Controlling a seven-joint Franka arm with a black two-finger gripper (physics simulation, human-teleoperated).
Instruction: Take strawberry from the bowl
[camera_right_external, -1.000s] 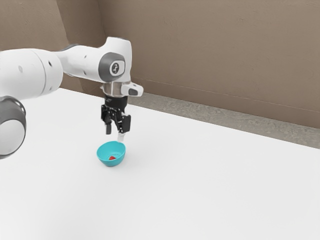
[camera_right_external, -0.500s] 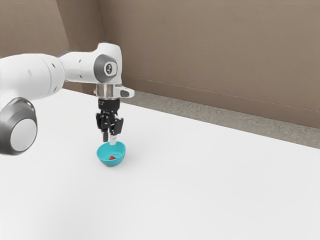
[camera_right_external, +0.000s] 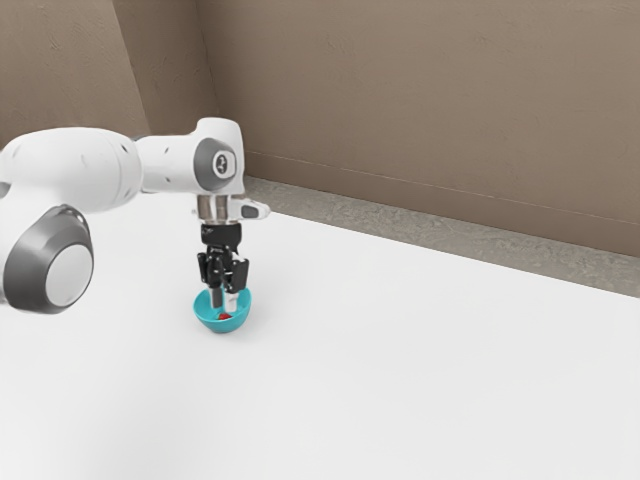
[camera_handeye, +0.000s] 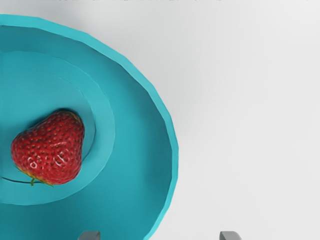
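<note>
Glossy red strawberry (camera_handeye: 51, 149), seed-dimpled, inside a turquoise bowl (camera_handeye: 142, 150), tool (camera_right_external: 224, 302) spread wide.

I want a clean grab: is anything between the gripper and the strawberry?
In the wrist view, the bowl's rim runs between the strawberry and one fingertip of the gripper; nothing visible covers the strawberry.

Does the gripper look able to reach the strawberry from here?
Yes, probably, with a sideways shift: nothing covers the strawberry, but the open gripper seems off to its side, near the bowl's rim.
</note>
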